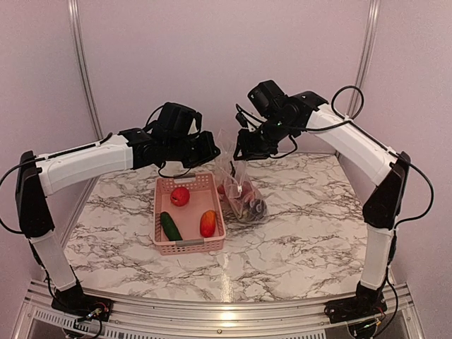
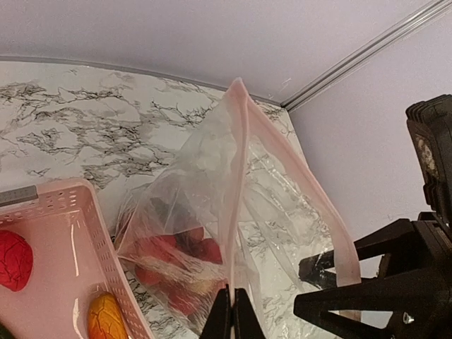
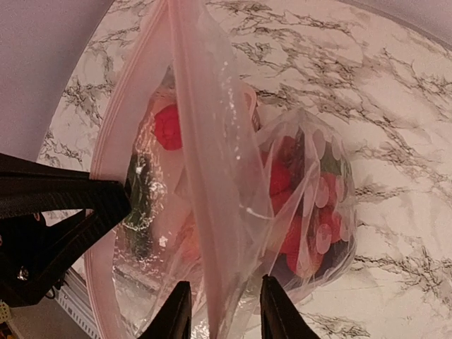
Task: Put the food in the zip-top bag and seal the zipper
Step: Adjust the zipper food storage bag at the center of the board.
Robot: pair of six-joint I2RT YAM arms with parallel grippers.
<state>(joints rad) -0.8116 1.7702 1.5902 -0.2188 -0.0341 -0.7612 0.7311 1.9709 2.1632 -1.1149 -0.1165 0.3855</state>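
Your left pincer (image 2: 232,316) is closed tight on the zipper (image 2: 235,183), pinching the pale strip partway along one side of the mouth. It holds the zip-top bag (image 1: 239,185) up over the tabletop (image 1: 304,233), toward the far edge and just right of the middle.

Your right pincer (image 3: 222,314) has its jaws parted. The strip runs down between the two fingers (image 3: 176,314) and neither one presses on it, so that pincer grips nothing. Seen from above, the two pincers sit close together at the top of the bag, left one on the left of the mouth, right one on the right.

The mouth is not sealed. From the left wrist you can see the two lips of the strip meet at the far corner and spread apart as they come toward the pincers.

Some of the food (image 1: 245,201) is already inside the bag: red pieces and a dark one, bunched in the sagging bottom. That bottom seems to rest on the tabletop.

Just left of the bag stands a pink basket (image 1: 187,246), near the middle of the tabletop. In it lie a red tomato (image 1: 180,196) at the far end, a dark green cucumber (image 1: 170,226) at the near left and an orange-red fruit (image 1: 207,223) at the near right.
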